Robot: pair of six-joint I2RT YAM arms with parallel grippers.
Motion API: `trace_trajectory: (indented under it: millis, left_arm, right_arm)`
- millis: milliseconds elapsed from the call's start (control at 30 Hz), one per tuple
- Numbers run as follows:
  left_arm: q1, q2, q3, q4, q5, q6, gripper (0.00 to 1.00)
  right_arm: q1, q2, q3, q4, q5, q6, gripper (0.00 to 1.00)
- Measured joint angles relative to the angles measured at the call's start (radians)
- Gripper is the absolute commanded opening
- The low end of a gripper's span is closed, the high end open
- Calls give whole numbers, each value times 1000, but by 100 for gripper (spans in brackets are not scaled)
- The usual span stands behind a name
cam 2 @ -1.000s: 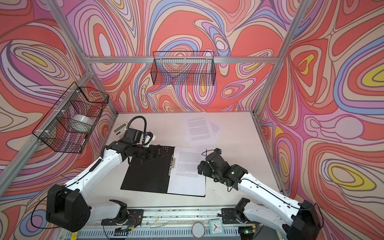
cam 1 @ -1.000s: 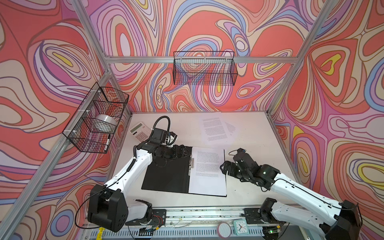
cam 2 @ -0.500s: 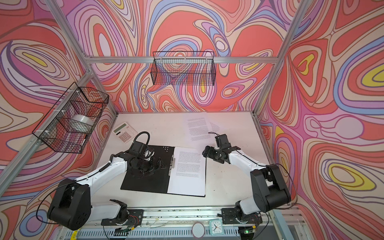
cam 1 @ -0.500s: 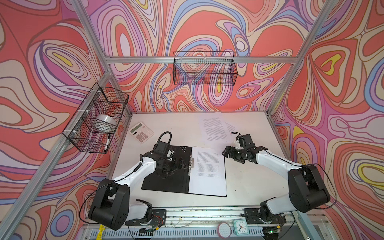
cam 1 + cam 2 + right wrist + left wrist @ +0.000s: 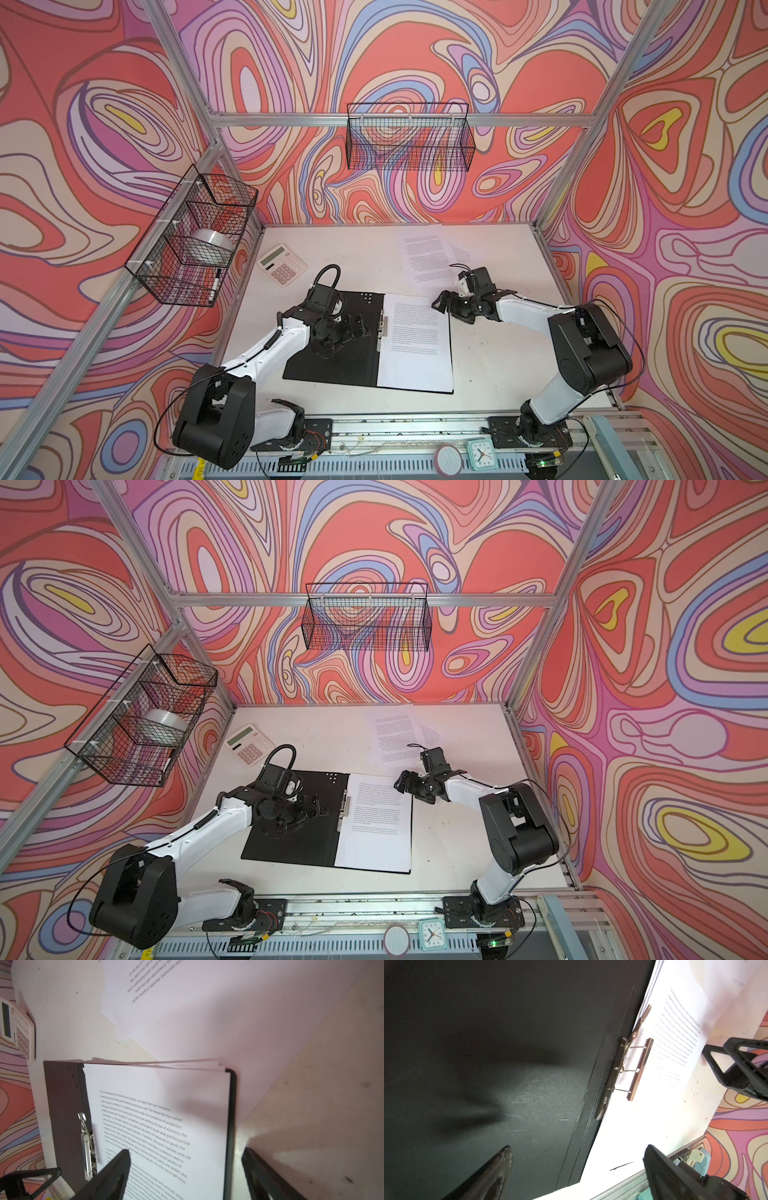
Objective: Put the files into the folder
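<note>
Black folder open w/ files inside, wire basket w/ white roll, left claw & right claw released

The left arm and right arm are built from white links joined by rounded black joint housings. The left gripper and right gripper carry black, wedge-shaped fingers. A ribbed black cable arches over the left wrist, and thin black wires trail along both arms.
</note>
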Motion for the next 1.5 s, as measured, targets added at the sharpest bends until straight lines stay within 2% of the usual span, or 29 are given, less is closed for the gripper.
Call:
trace_trajectory:
  millis: [300, 467, 600, 733, 867, 1033, 1233, 1333, 1500]
  left_arm:
    - [0, 41, 178, -21, -25, 8, 98]
    - [0, 124, 271, -24, -10, 23, 98]
    - [-11, 198, 337, -25, 23, 34, 98]
    - [-56, 285, 441, -29, 51, 43, 97]
    - [-106, 435, 616, -30, 78, 51, 97]
    - [-144, 652, 845, -24, 117, 49, 96]
    - [-155, 875, 1082, -23, 156, 42, 96]
    - [-155, 956, 1176, -22, 175, 37, 96]
    - [-154, 1035, 1250, 6, 216, 13, 96]
  right_arm:
    - [134, 35, -1, 115, 18, 130, 89]
    - [153, 57, 26, 121, 37, 152, 90]
    - [105, 67, 86, 68, 55, 130, 89]
    - [4, 68, 158, 28, 59, 82, 87]
    - [-109, 130, 303, -19, 50, 24, 77]
    - [-199, 263, 445, -48, 56, -32, 78]
    - [-214, 426, 648, -156, 85, -110, 78]
    - [-212, 462, 702, -195, 97, -141, 79]
    - [-212, 499, 746, -243, 103, -179, 79]
